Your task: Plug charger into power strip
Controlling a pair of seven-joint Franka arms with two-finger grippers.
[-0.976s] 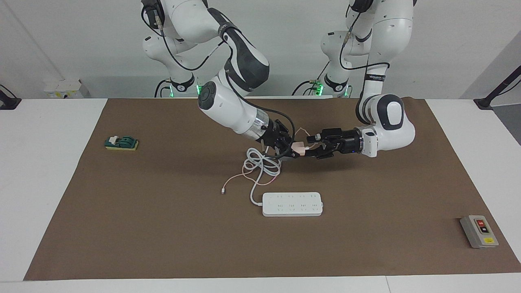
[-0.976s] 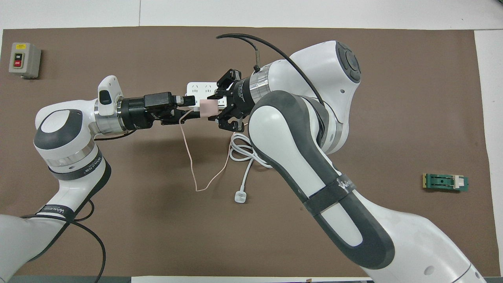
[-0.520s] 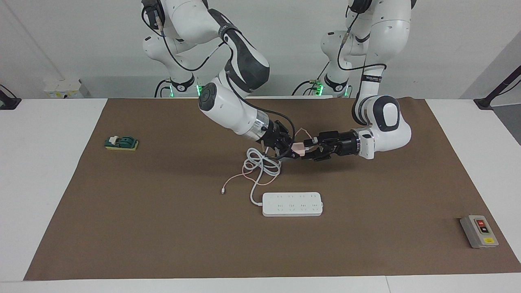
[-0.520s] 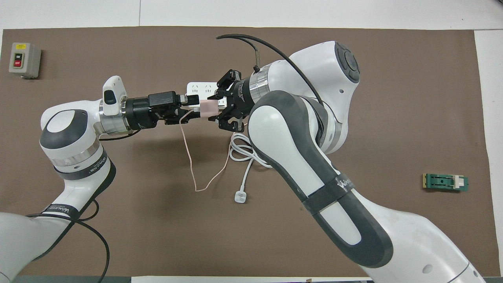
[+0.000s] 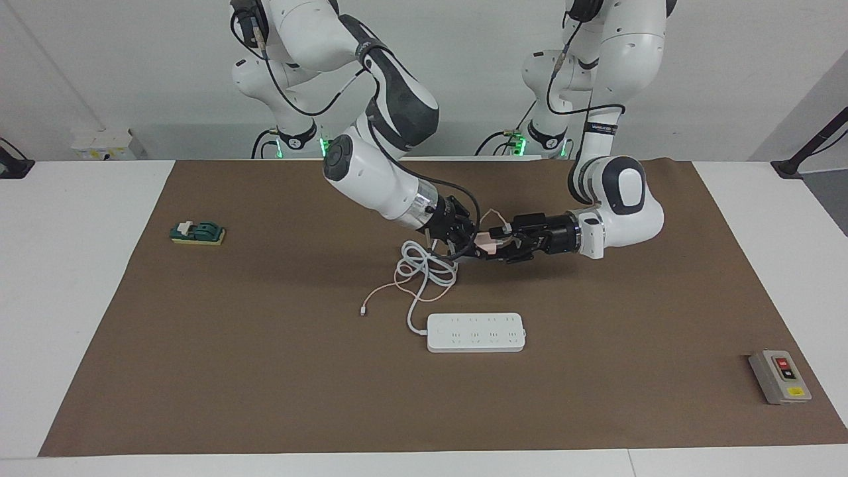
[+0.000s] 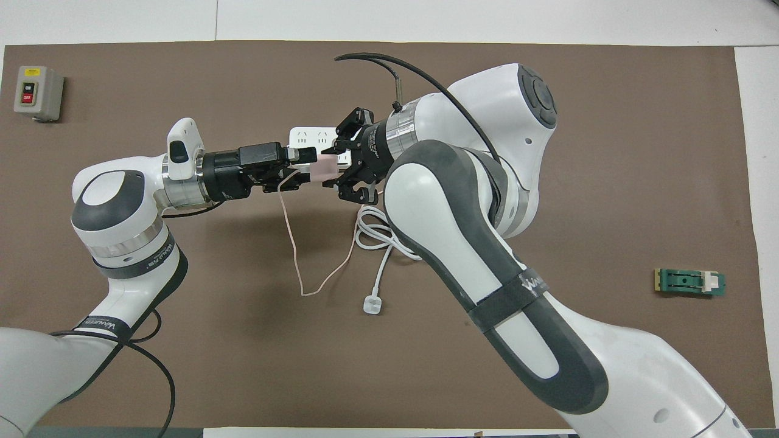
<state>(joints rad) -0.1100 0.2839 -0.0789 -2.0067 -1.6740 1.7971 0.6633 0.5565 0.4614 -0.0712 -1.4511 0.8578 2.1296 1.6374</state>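
Mid-air handover over the brown mat [image 5: 265,371].
Right gripper [image 5: 472,242] is clamping the small pale-pink cube charger [image 5: 487,241]; left gripper [image 5: 498,244] is reaching in at it, fingers apart around it; contact unclear.

Pale-pink charger [image 5: 487,241], white power strip [image 5: 476,332], brown mat [image 5: 265,364]

Near the frame's centre, slightly above the middle, the right gripper [image 6: 333,168] is clamped on the pale-pink charger [image 6: 324,166], with the left gripper [image 6: 299,170] reaching in from the frame's left and its tips at the charger. The power strip [image 6: 302,136] peeks out just above them, mostly covered. A thin pink cable [image 6: 292,237] droops below. A white plug [image 6: 371,305] lies lower centre, a grey switch box [image 6: 38,92] upper left, a green block [image 6: 689,282] at right.
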